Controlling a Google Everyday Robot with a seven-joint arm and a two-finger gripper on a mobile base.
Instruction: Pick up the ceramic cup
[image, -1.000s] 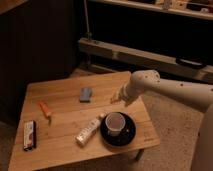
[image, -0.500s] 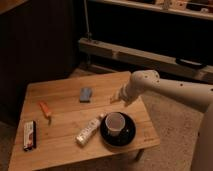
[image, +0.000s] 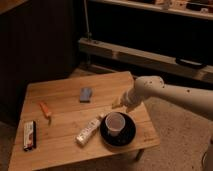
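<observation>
My gripper hangs open and empty near the frame's centre, just beyond the ceramic cup standing on the black plate.

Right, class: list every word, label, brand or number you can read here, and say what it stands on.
Nothing can be read.
The white bottle: label marks too blurred.
The dark packet, far left: print too blurred.
The ceramic cup, black plate and gripper, open just beyond the cup: no marks visible.
</observation>
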